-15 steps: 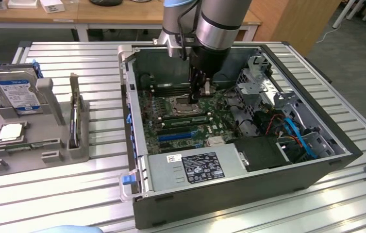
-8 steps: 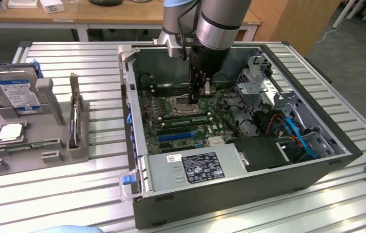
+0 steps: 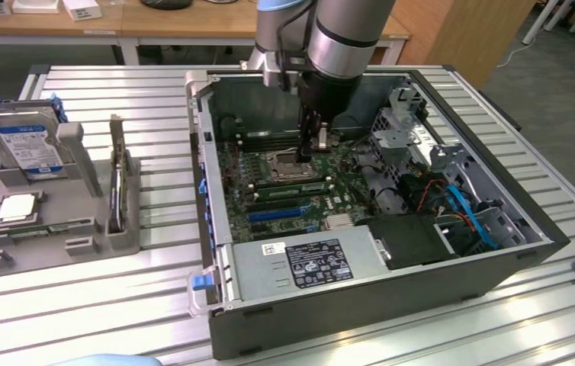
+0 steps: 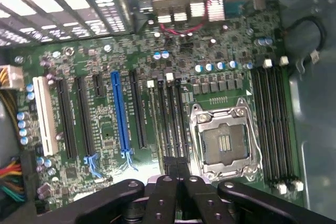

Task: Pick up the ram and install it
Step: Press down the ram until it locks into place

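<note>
Wrist view first: the gripper [image 4: 176,169] sits right at the front, its black fingers [image 4: 169,174] pressed together with no gap, poised over the green motherboard [image 4: 105,129]. Its tips line up with the bank of dark memory slots [image 4: 170,114] beside the empty CPU socket [image 4: 223,142]. No stick is pinched between those tips. Further out on the board, a blue expansion slot [image 4: 119,114] and a white one [image 4: 44,116] run parallel, and a second bank of memory slots [image 4: 273,129] lies on the far side of the socket.

Over to the exterior view: the arm reaches down into the open computer case [image 3: 531,252], gripper [image 3: 308,149] low over the board next to the socket [image 3: 285,164]. Well apart, on the exterior view's left, a grey holder [image 3: 53,229] stands on the slatted table [image 3: 114,99]. The ram [image 3: 117,191] stands on edge in its slot there, with the hard drive [image 3: 25,145] upright behind and a square CPU chip [image 3: 18,207] lying flat.
</note>
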### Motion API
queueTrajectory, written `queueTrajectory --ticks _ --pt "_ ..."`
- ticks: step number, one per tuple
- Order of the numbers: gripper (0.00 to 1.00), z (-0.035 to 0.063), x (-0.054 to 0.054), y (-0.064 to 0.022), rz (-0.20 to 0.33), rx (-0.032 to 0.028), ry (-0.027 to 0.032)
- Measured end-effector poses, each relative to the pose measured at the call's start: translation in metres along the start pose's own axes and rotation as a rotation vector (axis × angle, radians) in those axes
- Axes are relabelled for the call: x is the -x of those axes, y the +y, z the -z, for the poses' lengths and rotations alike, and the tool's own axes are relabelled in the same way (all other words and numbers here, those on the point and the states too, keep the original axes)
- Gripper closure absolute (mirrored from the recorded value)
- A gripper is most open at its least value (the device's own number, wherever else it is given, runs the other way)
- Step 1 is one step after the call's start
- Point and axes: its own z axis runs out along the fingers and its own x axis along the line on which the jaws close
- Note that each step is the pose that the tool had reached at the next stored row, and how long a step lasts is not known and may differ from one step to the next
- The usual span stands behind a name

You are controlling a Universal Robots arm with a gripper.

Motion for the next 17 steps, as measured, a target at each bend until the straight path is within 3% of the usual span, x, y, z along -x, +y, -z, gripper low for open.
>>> queueTrajectory --ticks 17 --pt "0.9 -0.0001 -0.0001 0.0 -0.241 -0.0124 -0.015"
